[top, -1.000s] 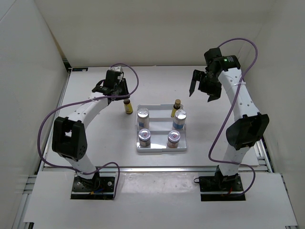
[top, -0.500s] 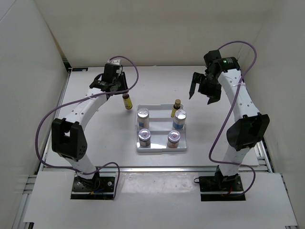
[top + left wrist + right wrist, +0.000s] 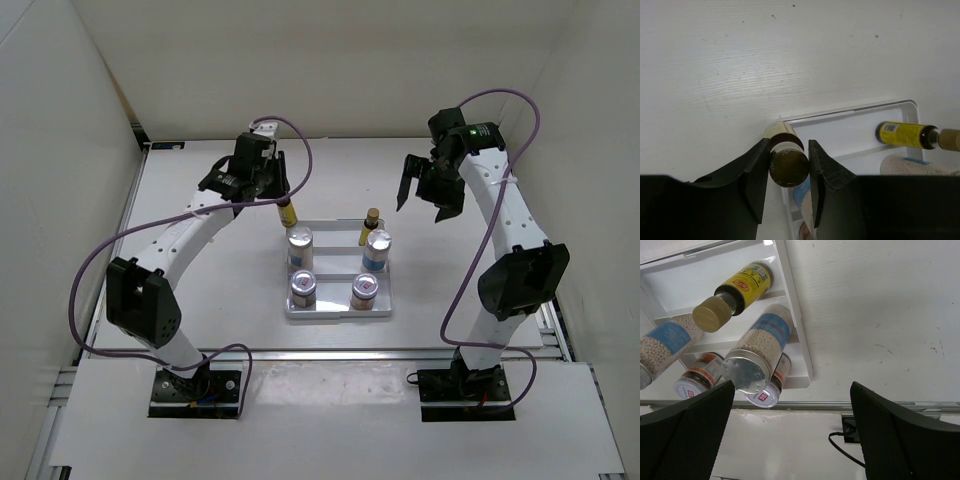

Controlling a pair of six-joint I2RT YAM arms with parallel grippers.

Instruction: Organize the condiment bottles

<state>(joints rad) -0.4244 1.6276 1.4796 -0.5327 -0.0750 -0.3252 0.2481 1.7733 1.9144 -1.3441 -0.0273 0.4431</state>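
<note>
Now you were putting the last bottle away. Your left claw [image 3: 788, 150] was clamped on a slim yellow bottle [image 3: 288, 213], held up by the back left corner of the white tray [image 3: 336, 314]. Next you needed to lower it in gently, then let go. Your right claw [image 3: 421, 193] hung wide apart, holding nothing. I counted two slim yellow bottles, four silver-lid jars [image 3: 303, 288] and one tray.

A white table [image 3: 230, 300] carries a white stepped tray [image 3: 336, 312] near its middle.
</note>
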